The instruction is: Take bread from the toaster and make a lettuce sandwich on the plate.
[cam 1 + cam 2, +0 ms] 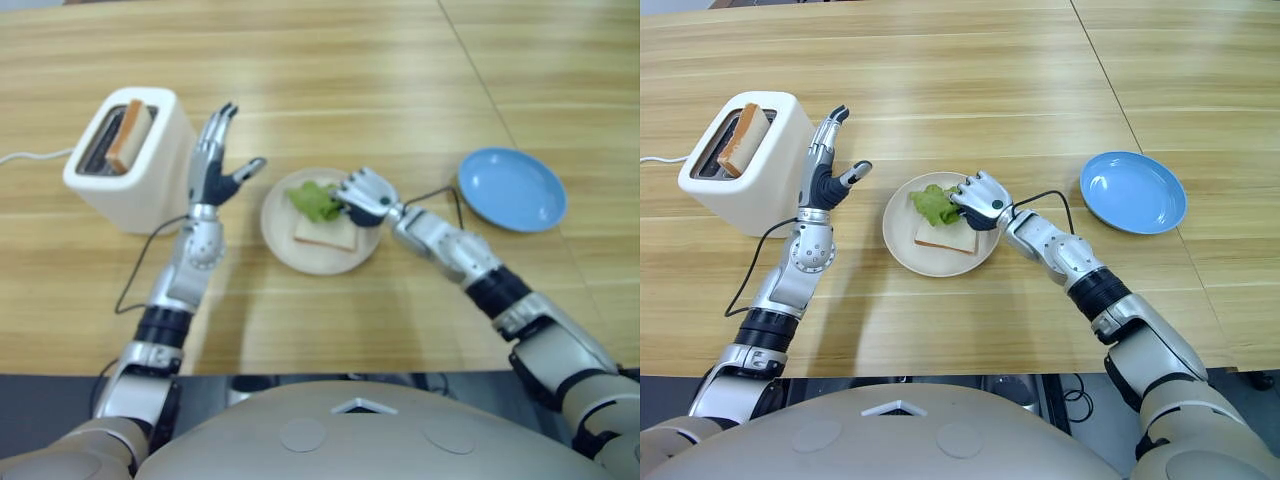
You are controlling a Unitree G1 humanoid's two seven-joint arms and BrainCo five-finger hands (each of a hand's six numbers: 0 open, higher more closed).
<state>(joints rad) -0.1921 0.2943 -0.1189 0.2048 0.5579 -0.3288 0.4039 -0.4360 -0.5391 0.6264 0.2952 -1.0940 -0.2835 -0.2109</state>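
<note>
- Pale wooden table (pixel 970 90) with long plank lines carries everything in the scene.
- A white, rounded box-shaped toaster (pixel 750 190) stands at the robot's left. A white cord (pixel 655 160) runs off from it toward the left edge.
- A browned slice of bread (pixel 743 138) stands in a toaster slot, sticking up above the top and leaning a little.
- The left hand (pixel 825 170) is raised just beside the toaster's right wall. Its fingers are spread and pointing up and away from the robot, with the thumb out toward the plate, and it holds nothing. Whether it touches the toaster cannot be told.
- A round beige plate (pixel 905 245) lies in the middle of the table, between the toaster and the second plate.
- A pale square slice of bread with a light crust (pixel 943 240) lies flat on the nearer half of the beige plate.
- A ruffled green lettuce leaf (pixel 932 205) sits on the far half of the plate, overlapping the far edge of the flat slice.
- The right hand (pixel 980 200) is over the plate's right side. Its fingers are curled together at the right edge of the lettuce leaf and appear to pinch it.
- A round, shallow light-blue plate (pixel 1133 192) lies well apart to the right.
- A thin black cable (pixel 1045 197) loops over the table by the right wrist, and another black cable (pixel 745 275) trails beside the left forearm.
</note>
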